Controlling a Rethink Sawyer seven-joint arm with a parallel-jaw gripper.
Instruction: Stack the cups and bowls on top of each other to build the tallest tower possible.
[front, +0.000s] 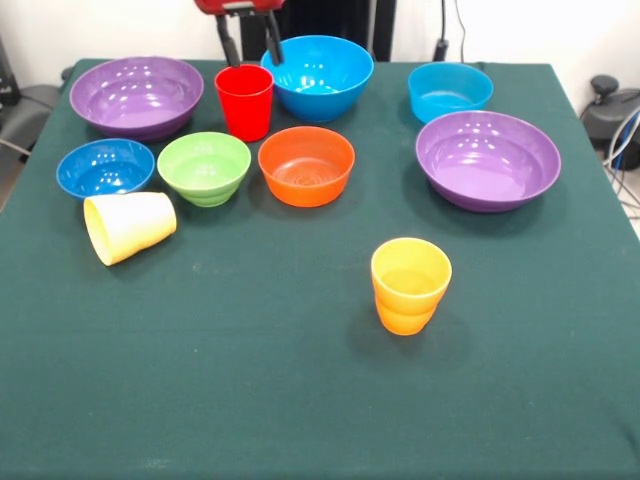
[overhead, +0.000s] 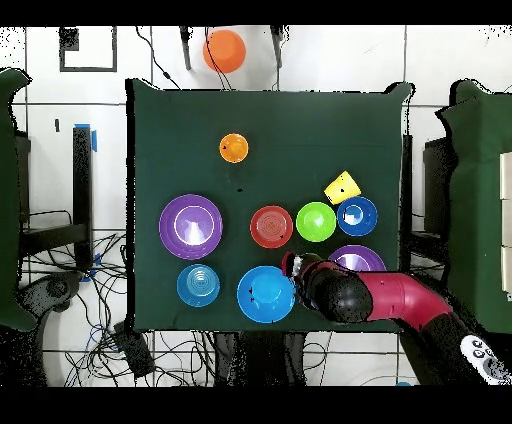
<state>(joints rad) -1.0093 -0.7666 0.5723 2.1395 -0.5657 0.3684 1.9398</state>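
Nothing stacked; no tower. 7 bowls + 3 cups, all apart on the green cloth table (front: 300, 400).

Bowls, 7, all upright:
- 2 wide glossy purple plastic bowls: one at far left (front: 137, 96) in front view, other right of centre (front: 487, 158).
- 1 large blue plastic bowl (front: 318, 76), far edge, centre, just right of the red cup.
- 1 orange plastic bowl (front: 306, 165), mid table.
- 1 green plastic bowl (front: 204, 167), just left of orange bowl.
- 1 cyan plastic bowl (front: 450, 91), far right.
- 1 small dark blue plastic bowl (front: 105, 167), left of green one.

Cups, 3:
- 1 pale yellow plastic tumbler (front: 129, 226), on its side, mouth to the left, near dark blue bowl.
- 1 plain red tapered plastic tumbler (front: 244, 101), upright.
- 1 orange stepped-base plastic tumbler (front: 410, 285), upright, alone near front, well apart from rest.

Robot gripper (front: 248, 42): 2 dark fingers (front: 228, 42) spread apart, empty, hanging just above/behind red cup's rim; touching or not, can't tell. Overhead: red-black arm (overhead: 400, 298) reaches in over one purple bowl.
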